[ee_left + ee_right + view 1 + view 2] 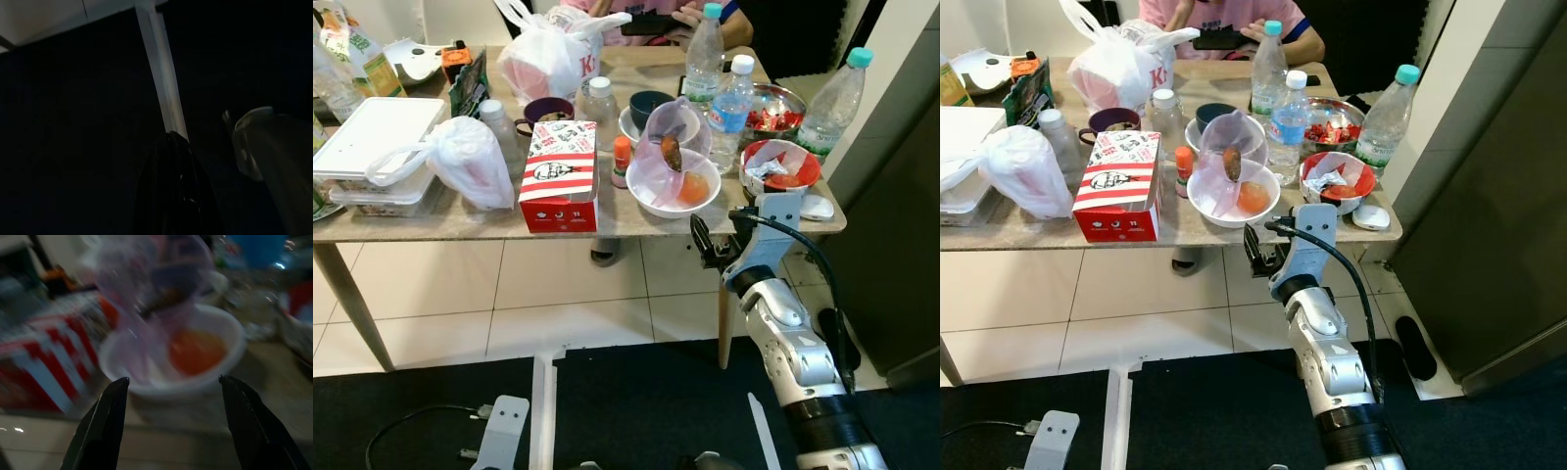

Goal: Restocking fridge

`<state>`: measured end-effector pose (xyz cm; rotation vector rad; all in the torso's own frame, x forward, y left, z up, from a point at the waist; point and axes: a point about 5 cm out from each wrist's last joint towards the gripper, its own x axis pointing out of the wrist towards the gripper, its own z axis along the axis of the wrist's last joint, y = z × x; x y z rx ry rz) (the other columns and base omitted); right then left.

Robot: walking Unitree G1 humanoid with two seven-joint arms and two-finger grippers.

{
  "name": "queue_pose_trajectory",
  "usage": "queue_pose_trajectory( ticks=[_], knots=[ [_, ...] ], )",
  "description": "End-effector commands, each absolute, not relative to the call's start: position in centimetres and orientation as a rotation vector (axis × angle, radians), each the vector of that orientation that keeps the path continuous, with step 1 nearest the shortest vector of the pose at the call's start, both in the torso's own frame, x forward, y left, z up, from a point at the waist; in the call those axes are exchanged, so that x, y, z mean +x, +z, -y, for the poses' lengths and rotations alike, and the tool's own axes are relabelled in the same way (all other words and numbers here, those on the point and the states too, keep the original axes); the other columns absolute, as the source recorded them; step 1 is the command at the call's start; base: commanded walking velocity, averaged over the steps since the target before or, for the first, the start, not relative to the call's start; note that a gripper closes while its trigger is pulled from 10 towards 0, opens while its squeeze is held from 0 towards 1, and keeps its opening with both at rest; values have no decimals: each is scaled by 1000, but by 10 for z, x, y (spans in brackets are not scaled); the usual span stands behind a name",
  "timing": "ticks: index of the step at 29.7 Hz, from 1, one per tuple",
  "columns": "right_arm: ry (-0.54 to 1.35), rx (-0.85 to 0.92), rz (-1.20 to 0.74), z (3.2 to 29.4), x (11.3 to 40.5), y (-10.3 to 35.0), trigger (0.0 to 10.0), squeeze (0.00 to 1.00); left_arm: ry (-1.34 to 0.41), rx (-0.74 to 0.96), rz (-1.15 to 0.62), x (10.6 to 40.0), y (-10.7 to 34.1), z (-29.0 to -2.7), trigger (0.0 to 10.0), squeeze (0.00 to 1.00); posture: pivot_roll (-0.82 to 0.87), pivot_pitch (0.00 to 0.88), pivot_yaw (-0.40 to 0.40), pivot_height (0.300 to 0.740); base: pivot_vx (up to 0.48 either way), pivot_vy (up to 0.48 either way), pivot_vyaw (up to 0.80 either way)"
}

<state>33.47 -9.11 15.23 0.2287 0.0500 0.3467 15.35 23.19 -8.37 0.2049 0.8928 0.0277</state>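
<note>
Your table (431,227) is crowded: a white lidded container (374,147) at the left, a tied plastic bag (460,162) beside it, then a red-and-white striped KFC box (560,176) at the front edge. Just right of the box sits the white bowl (674,186) with orange food and a clear lid tilted up in it. Your right gripper (707,243) hangs just above table height in front of that bowl, fingers spread apart. Your left gripper (171,196) hangs over dark floor; you can't tell its fingers' state.
</note>
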Motion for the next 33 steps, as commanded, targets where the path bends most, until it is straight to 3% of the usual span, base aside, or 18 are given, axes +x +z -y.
queue_pose_trajectory(
  ticks=[1,7,19,33],
  knots=[
    [363,244,-44,88,337,153,10000,0,32,206,-917,146,-86,-234,10000,0,-27,131,-17,740,0,0,0],
    [407,227,-28,69,347,158,10000,0,33,206,-906,147,-86,-233,10000,0,-7,142,-20,740,0,0,0],
    [367,159,-16,56,366,154,10000,0,36,211,-872,146,-83,-236,10000,0,54,188,-21,740,0,0,0],
    [260,193,-5,57,384,162,10000,0,58,211,-855,144,-81,-242,10000,0,99,201,-26,740,0,0,0]
  ],
)
